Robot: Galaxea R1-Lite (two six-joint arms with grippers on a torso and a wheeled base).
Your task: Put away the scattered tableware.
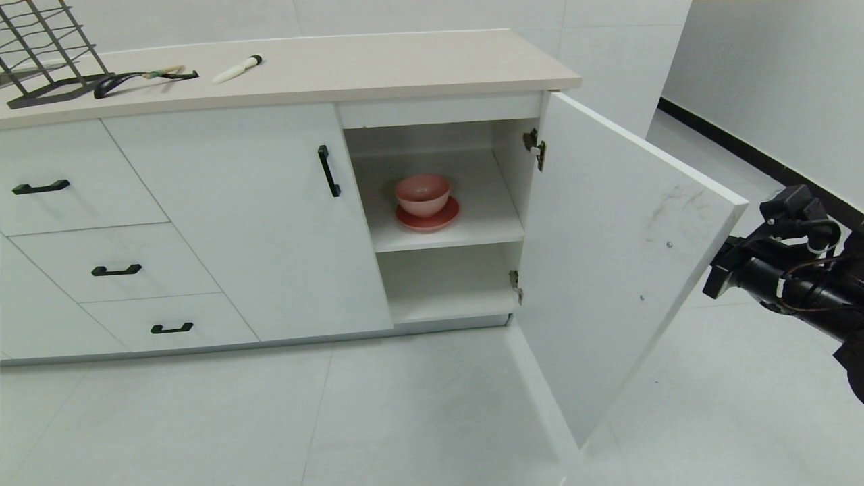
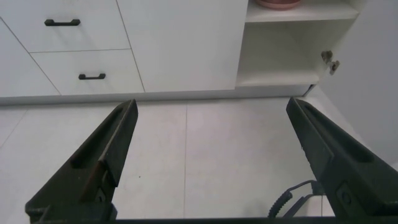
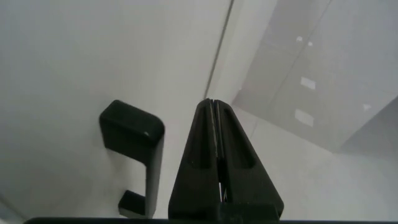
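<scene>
Cupboard door [image 1: 607, 256] open, bowl [image 1: 422, 194] shelved.
The bowl sits on a plate [image 1: 427, 219], centre frame; right gripper [image 3: 213, 102], jaws pinched together beside the door handle [image 3: 134, 155], should push squarely; left gripper [image 2: 211, 102] gapes wide.

I see the upper cabinet shelf [image 1: 482, 219] well left of my right claw [image 3: 213, 109], holding a red plate [image 1: 427, 219]. Farther left and higher, the countertop [image 1: 405, 67] carries a wire rack [image 1: 40, 54], a black utensil [image 1: 118, 81] and a white-handled tool [image 1: 236, 69].

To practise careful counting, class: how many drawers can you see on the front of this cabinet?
3, stacked on the left: the top drawer, the middle drawer and the bottom drawer. More may lie beyond the left edge.
</scene>
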